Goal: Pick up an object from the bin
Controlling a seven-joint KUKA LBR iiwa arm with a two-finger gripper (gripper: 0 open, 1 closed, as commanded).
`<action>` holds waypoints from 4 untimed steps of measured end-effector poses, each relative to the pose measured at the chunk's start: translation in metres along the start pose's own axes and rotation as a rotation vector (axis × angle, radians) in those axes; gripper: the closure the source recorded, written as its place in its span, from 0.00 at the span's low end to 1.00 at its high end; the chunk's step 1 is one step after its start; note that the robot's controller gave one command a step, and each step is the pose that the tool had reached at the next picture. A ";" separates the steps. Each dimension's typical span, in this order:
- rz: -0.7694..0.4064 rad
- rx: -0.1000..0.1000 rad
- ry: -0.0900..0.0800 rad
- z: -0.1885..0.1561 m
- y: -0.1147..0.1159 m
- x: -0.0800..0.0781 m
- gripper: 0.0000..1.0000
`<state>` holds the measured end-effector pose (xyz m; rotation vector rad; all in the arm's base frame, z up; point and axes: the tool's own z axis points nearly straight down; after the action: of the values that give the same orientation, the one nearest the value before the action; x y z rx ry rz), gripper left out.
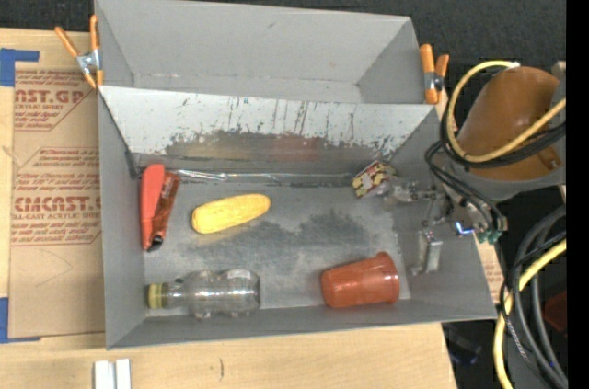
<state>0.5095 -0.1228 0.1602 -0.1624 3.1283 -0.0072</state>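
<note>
Gripper (424, 235) hangs low at the right side of the grey metal bin (248, 38), close against the sloping right wall and just above the floor. The arm's rounded orange cover (515, 116) sits outside the rim behind it. Whether it is spread or closed I cannot tell from this angle, and nothing can be seen caught in it. 2 things lie nearest. A red-orange plastic cup (361, 281) lies on its side on the floor near the front right corner, just beside the gripper and to its left in the view, with its wider end toward the right; whether the 2 touch cannot be told. A small white, red and yellow printed packet (373, 178) sits at the foot of the back wall, near the gripper's upper part. 3 more things lie well apart from it on the left half of the floor. A yellow toy corn cob (230, 213) lies lengthwise toward the middle. A clear plastic bottle with a yellow cap (204, 293) rests on its side along the front wall, cap pointing left. A red-orange stapler-shaped tool (154, 205) lies along the left wall.
</note>
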 end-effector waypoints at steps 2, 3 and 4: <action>-0.012 -0.005 0.007 0.050 0.017 0.015 0.00; -0.064 -0.005 0.006 0.079 0.037 0.017 0.00; -0.161 -0.003 -0.003 0.088 0.072 0.017 0.00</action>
<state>0.4856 -0.0532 0.0719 -0.4128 3.1028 -0.0041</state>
